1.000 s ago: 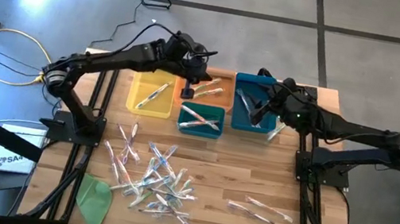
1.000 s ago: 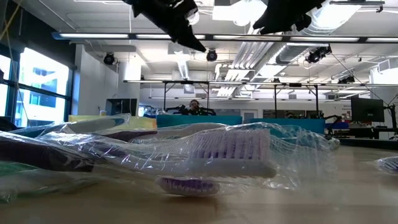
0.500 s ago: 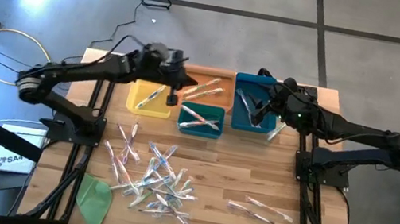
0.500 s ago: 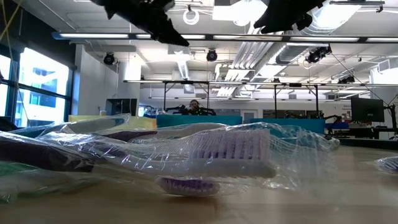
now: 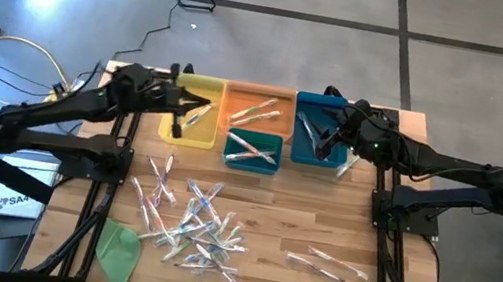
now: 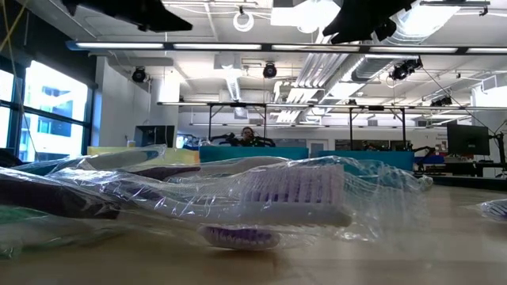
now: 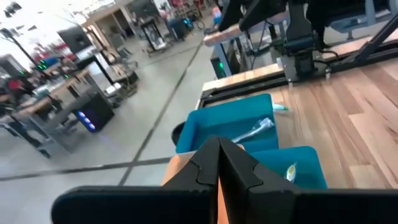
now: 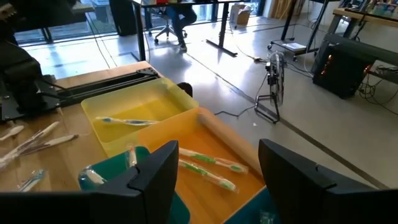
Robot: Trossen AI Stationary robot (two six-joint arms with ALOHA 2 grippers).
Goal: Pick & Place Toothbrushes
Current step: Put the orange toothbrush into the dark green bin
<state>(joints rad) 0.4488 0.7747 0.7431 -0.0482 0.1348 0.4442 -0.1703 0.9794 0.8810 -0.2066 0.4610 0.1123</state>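
The left gripper (image 5: 180,101) hangs over the yellow bin (image 5: 189,123) at 11 o'clock, fingers pressed together, empty. The right gripper (image 5: 324,144), half open and empty, hovers over the blue bin (image 5: 306,150) at 1 o'clock. Toothbrushes (image 5: 193,223) lie heaped at table center; some sit in the bins.

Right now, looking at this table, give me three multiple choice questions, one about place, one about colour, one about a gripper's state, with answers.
1. Where does the loose toothbrush pile lie?
A. In the yellow bin
B. On the bare wooden tabletop
C. On the floor

2. What colour is the bin under the right gripper?
A. Orange
B. Yellow
C. Blue

3. How do the left gripper's jaws stand?
A. Shut
B. Wide open
C. Clamped on a bin

Answers: 1 B, the pile rests on the wood. 2 C, that bin is blue. 3 A, its fingers meet with nothing between.
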